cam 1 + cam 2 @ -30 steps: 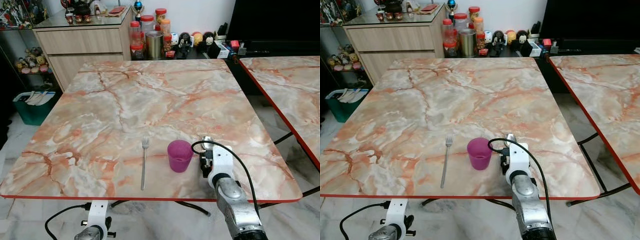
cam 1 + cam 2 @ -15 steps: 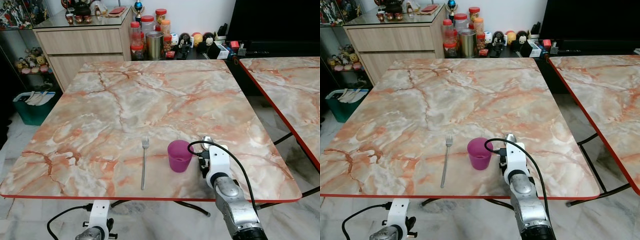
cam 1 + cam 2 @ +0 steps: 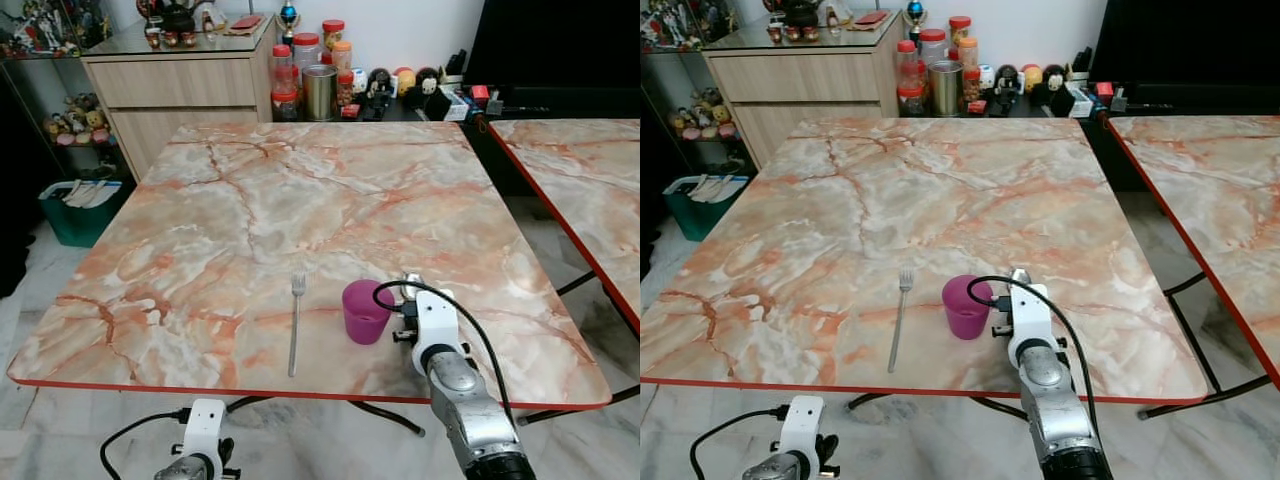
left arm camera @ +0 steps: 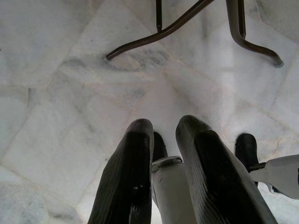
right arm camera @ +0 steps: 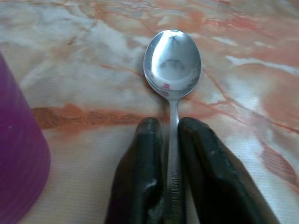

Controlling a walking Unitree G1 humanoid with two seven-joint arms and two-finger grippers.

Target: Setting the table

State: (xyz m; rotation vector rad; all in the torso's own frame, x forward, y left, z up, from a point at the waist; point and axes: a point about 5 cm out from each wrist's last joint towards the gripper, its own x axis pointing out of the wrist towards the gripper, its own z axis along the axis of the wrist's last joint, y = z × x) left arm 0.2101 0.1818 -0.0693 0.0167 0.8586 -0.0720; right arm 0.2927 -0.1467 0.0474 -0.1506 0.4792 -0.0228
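A purple cup (image 3: 364, 312) stands near the front edge of the marble table (image 3: 300, 200). Left of it lies a fork (image 3: 295, 322), tines pointing away from me. Just right of the cup my right gripper (image 5: 170, 128) is shut on the handle of a metal spoon (image 5: 172, 60). The spoon's bowl faces up and rests low over the tabletop, a short gap from the cup (image 5: 18, 154). My left gripper (image 4: 163, 126) hangs idle below the table edge over the floor, its fingers close together and holding nothing.
A second marble table (image 3: 580, 170) stands to the right across a narrow gap. Beyond the far edge are a cabinet (image 3: 180, 90) and a row of jars (image 3: 320, 85). A green bin (image 3: 80, 205) sits on the floor at left. Table legs (image 4: 187, 23) cross the tiles below.
The whole view has shifted slightly, so the camera moved. My right gripper with the spoon has edged a little closer to the cup. The fork and cup have stayed put.
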